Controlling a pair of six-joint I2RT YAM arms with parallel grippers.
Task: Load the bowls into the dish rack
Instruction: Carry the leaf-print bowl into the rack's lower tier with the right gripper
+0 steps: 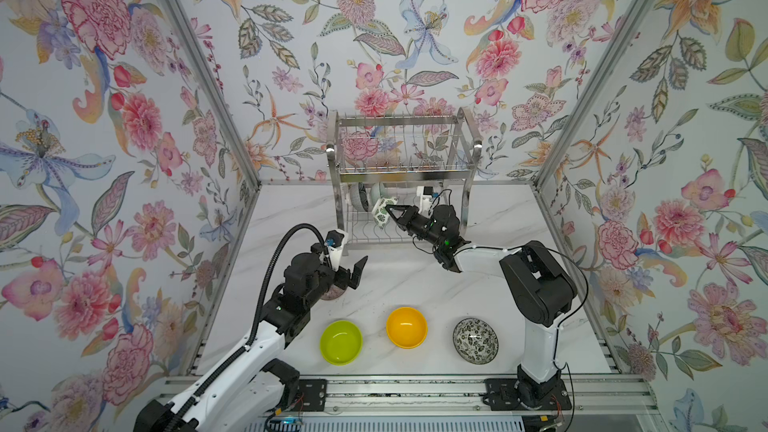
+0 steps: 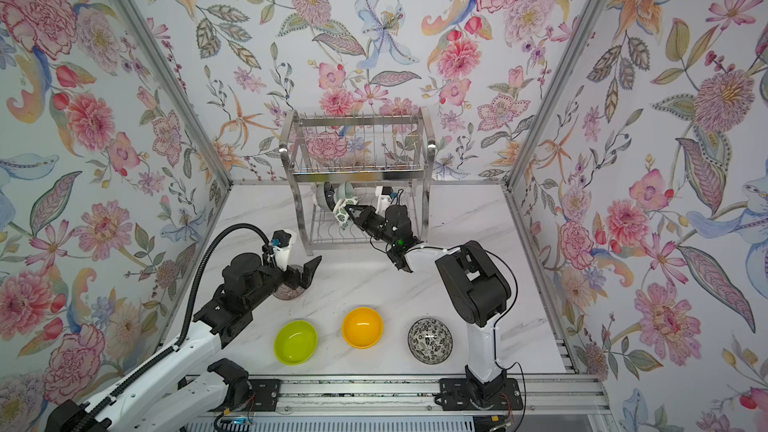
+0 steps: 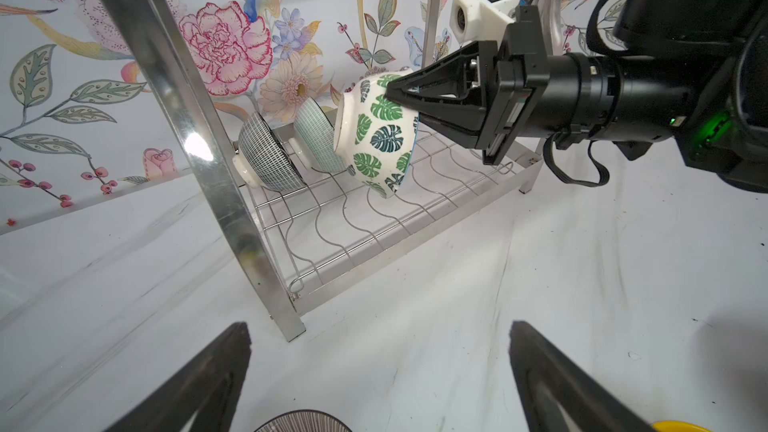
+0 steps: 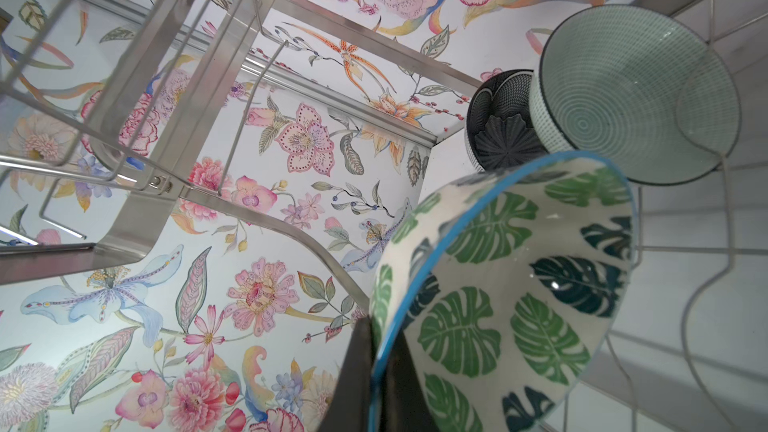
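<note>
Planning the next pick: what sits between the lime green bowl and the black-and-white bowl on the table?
The orange bowl, set slightly farther back and touching neither the lime green bowl nor the black-and-white bowl. Both top views show it.

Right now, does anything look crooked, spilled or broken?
The leaf-print bowl sits tilted in the lower tier of the dish rack, rim pinched by the right gripper; the navy bowl and mint bowl beside it stand on edge. Nothing spilled or broken.

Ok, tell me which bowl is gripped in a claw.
The leaf-print bowl: the right claw pinches its rim inside the dish rack; the left claw is open and empty.
</note>
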